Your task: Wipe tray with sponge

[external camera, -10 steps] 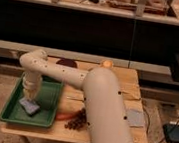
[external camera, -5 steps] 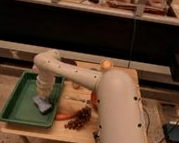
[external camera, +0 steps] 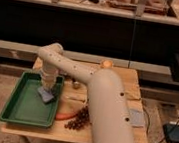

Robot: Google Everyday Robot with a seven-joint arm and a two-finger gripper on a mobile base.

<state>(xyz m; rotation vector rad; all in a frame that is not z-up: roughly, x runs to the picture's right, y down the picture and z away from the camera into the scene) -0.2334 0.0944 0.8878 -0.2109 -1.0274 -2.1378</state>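
Under my tool [external camera: 49,86], its grasp I cannot tell, a bluish sponge [external camera: 45,95] lies in the green tray [external camera: 20,112] on the wooden tabletop [external camera: 128,82].

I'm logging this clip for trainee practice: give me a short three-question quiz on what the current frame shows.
1. True or false: the sponge lies inside the green tray on the table.
2. Where is the gripper? A) off the table; B) directly above the sponge, near the tray's right wall; C) over the table's right edge.
3. Fill in: beside the carrot, outside the tray, lies a bunch of ____.
Key: 1 true; 2 B; 3 grapes.
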